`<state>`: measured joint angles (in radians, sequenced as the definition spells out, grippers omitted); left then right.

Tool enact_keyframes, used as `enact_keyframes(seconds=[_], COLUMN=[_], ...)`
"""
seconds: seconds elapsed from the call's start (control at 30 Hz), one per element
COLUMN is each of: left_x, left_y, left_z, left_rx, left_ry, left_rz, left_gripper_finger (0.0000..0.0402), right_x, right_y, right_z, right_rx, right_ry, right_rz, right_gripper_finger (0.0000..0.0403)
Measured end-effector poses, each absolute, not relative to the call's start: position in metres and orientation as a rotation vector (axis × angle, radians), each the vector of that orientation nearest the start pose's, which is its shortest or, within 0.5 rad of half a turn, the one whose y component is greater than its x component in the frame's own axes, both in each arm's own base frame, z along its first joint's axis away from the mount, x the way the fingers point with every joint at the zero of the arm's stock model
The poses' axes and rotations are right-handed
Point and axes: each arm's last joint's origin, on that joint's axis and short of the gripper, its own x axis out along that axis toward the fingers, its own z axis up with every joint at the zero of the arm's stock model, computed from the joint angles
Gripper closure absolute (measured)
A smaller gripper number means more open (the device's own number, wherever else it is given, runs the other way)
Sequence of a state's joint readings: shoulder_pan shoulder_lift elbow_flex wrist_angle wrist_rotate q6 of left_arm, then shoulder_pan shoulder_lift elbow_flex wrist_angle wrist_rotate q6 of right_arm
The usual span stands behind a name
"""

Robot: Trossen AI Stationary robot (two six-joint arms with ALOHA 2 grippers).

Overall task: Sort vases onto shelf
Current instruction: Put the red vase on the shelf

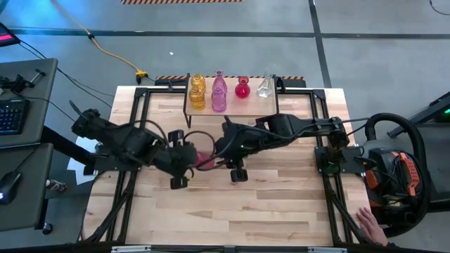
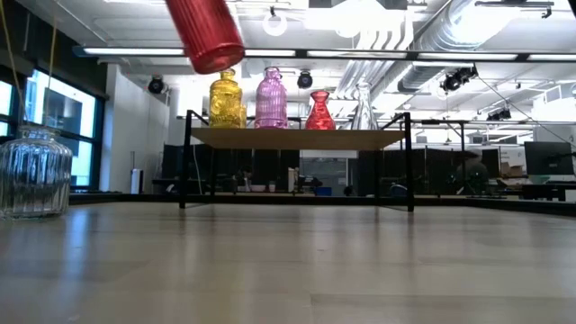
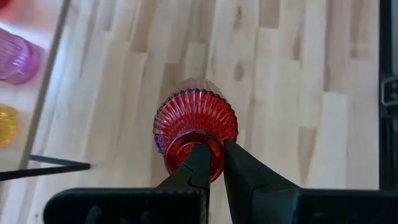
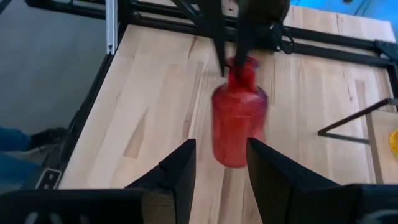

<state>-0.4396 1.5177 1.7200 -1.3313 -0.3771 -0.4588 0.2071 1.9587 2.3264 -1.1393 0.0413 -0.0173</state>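
The big wood table (image 1: 281,211) holds the little shelf (image 1: 232,112) at its far edge, w/ five vases on top: two yellow (image 1: 197,91), pink (image 1: 219,91), a red one (image 1: 242,88), clear (image 1: 265,87). Mid-table, the left gripper (image 3: 214,163) pinches the neck of a red vase (image 3: 196,121) (up in the air). The right gripper (image 4: 221,163) is spread apart, holding nothing, just beside it. Another clear vase (image 2: 34,171) stands on the table.

Both arms reach in over the middle of the counter (image 1: 281,211), in front of the shelf (image 1: 232,105). The left hand (image 3: 214,163) is clamped; the right hand (image 4: 221,163), facing it, stands parted.
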Motion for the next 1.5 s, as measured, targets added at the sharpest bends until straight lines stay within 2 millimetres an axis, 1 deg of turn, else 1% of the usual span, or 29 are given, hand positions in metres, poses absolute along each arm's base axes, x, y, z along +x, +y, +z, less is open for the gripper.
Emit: enact_keyframes(seconds=[0.17, 0.33, 0.53, 0.67, 0.97, 1.13, 1.3, 1.5], left_x=[0.259, 0.269, 0.273, 0.276, 0.278, 0.278, 0.277, 0.277], left_y=[-0.096, -0.087, -0.079, -0.077, -0.076, -0.076, -0.075, -0.075], left_z=[0.396, 0.401, 0.402, 0.404, 0.405, 0.405, 0.404, 0.404], left_rx=[0.014, -0.008, -0.025, -0.031, -0.042, -0.04, -0.038, -0.036], left_ry=[0.975, 0.908, 0.88, 0.857, 0.832, 0.835, 0.845, 0.843], left_rz=[0.2, 0.206, 0.233, 0.251, 0.259, 0.259, 0.259, 0.262], left_gripper_finger=[0.039, 0.039, 0.039, 0.039, 0.0389, 0.0389, 0.0389, 0.0389], right_x=[0.39, 0.396, 0.398, 0.4, 0.401, 0.409, 0.415, 0.415], right_y=[0.075, 0.061, 0.047, 0.04, 0.038, 0.038, 0.039, 0.037], right_z=[0.423, 0.419, 0.42, 0.418, 0.412, 0.408, 0.401, 0.401], right_rx=[-0.156, -0.153, -0.207, -0.223, -0.312, -0.328, -0.321, -0.326], right_ry=[0.766, 0.777, 0.773, 0.772, 0.807, 0.785, 0.799, 0.81], right_rz=[0.189, 0.157, 0.153, 0.196, 0.246, 0.25, 0.236, 0.171], right_gripper_finger=[0.0279, 0.0279, 0.0279, 0.0279, 0.0279, 0.0279, 0.0279, 0.0279])
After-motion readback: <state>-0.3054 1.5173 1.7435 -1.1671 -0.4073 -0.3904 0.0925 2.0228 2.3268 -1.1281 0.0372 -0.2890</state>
